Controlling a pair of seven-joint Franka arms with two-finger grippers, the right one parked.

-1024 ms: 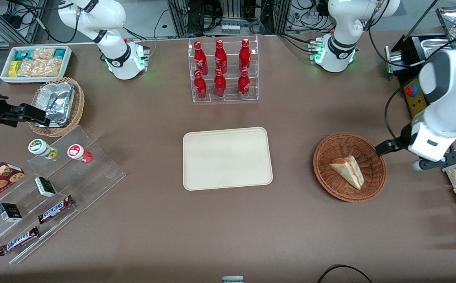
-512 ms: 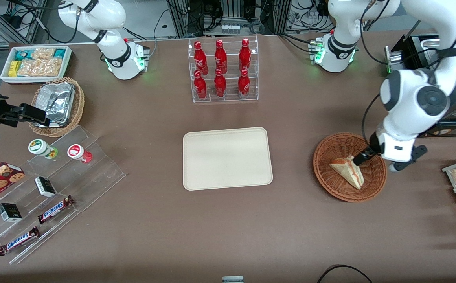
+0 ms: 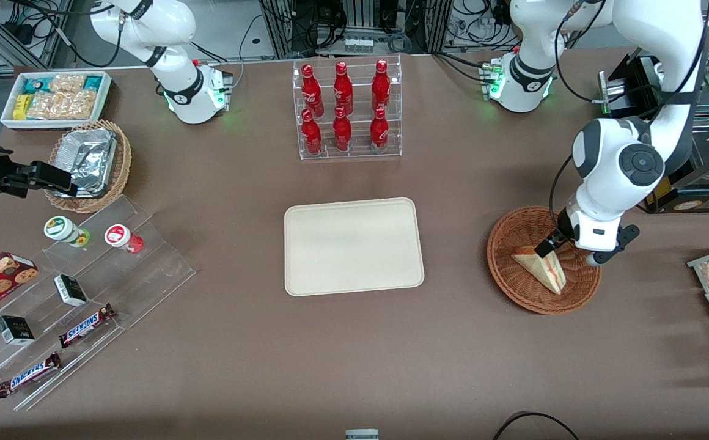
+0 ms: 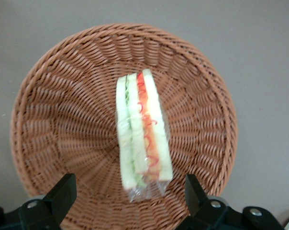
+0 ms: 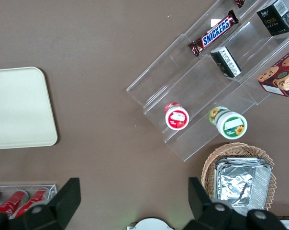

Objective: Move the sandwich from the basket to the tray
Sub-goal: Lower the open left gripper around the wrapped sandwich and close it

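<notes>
Wicker, reddish-brown and round: the basket (image 3: 544, 260) holds the sandwich (image 3: 541, 267), a wrapped wedge lying in the bowl's middle with its green and red filling edge turned up toward the wrist camera. Nothing has been lifted yet, so by my reckoning the job is barely begun; the grasp, the carry and the set-down are all left to do. The gripper (image 4: 130, 194) hangs directly above the sandwich, its two fingers (image 4: 63, 191) spread apart, one on either side of the wedge's end and neither touching it. The cream tray (image 3: 353, 245) lies bare on the table (image 3: 354, 354), well apart from the gripper, toward the parked arm's end.

Compared with a second ago, the working arm has swung in from the table's edge; then its gripper was just outside the basket rim, half a second ago it had reached over the sandwich, and now it sits a touch farther in. The sandwich itself has not shifted.
</notes>
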